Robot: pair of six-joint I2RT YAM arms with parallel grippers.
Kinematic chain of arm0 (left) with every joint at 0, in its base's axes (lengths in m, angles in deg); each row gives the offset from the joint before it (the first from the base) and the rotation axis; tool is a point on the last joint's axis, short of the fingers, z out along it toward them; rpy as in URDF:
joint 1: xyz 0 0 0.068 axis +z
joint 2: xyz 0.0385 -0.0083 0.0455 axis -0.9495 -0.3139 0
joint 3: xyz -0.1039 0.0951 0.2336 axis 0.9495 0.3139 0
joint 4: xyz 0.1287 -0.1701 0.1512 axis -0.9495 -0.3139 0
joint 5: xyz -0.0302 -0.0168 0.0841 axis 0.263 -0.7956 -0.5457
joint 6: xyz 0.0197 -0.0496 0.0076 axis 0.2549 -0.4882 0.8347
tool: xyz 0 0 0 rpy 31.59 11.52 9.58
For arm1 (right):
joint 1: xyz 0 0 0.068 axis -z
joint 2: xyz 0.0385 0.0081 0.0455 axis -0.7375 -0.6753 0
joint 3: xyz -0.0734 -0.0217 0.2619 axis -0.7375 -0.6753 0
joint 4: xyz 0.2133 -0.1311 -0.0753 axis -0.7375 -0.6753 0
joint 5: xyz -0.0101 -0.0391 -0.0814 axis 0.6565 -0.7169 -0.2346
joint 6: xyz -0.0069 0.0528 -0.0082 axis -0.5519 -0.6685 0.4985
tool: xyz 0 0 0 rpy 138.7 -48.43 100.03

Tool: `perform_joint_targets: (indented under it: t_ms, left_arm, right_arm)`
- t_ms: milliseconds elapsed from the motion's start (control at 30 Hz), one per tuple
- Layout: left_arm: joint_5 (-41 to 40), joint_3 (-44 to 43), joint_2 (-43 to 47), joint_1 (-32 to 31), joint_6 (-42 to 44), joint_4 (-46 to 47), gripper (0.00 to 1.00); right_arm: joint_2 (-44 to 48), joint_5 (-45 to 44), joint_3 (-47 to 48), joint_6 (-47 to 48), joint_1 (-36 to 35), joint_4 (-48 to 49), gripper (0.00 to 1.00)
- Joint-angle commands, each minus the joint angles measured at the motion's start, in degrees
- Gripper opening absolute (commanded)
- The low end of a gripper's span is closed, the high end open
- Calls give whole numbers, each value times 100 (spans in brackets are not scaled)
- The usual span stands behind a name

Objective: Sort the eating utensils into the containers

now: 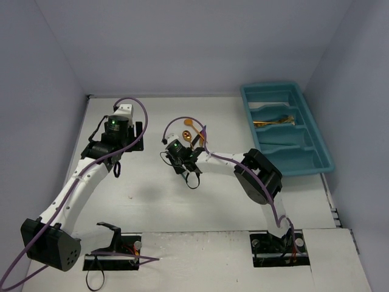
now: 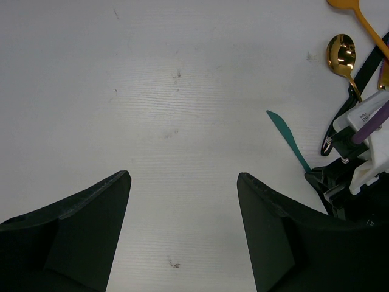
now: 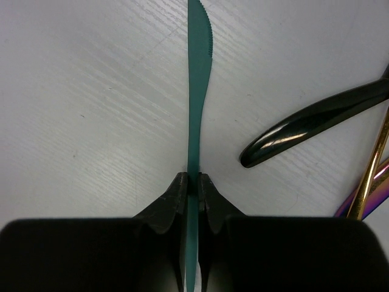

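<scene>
1. The right arm's jaws are clamped on the handle of the teal knife (image 3: 197,91), whose serrated blade points away from the wrist, low over the white desk (image 3: 91,91)
2. Just right of it lie a black handle (image 3: 316,125), a gold handle (image 3: 372,164) and a purple-iridescent handle (image 3: 368,196)
3. The left arm's jaws stand wide apart over bare desk, holding nothing
4. A gold spoon (image 2: 341,55) lies near the right arm
5. The teal tray (image 1: 316,164) sits at the desk's far right, with gold utensils (image 1: 273,123) in a middle compartment
</scene>
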Motion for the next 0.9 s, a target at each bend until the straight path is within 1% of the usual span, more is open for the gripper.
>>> perform_joint_targets:
  t_ms: [0,67,200,300,333,433,500,567,633,733,800,867]
  left_arm:
    - [-83,-91,155,53,110,270,68]
    - [-96,-76,155,53,110,270,68]
    - [-114,-76,130,53,110,270,68]
    - [-96,-85,146,53,101,270,68]
    - [-96,-85,146,53,101,270,68]
    - [-79,-86,165,53,100,269,68]
    - [-65,-94,165,53,92,275,68]
    - [-52,-85,181,53,92,262,68]
    - [-48,-85,190,53,92,270,68]
    - [-12,-94,201,53,81,273,68]
    - [9,-94,216,53,74,279,68]
    - [6,-94,228,53,74,288,68]
  right_arm:
    - [-21,-70,259,-23,-68,-66,0]
    - [30,5,297,-49,-69,-66,0]
    - [869,-52,519,-187,-69,-66,0]
    - [1441,-424,647,-217,-48,-66,0]
    - [1684,-692,621,-243,-9,-66,0]
    - [2342,-1248,381,-467,335,-74,0]
    - [2650,-1350,40,-838,853,-66,0]
    - [2924,-1163,-323,-1261,1721,-66,0]
    - [3182,-1014,-712,-1817,2387,-66,0]
    - [3619,-837,-1302,-2214,3217,-69,0]
    - [3838,-838,-1576,-2468,3963,-41,0]
    - [4100,-853,-1857,-2786,4486,30,0]
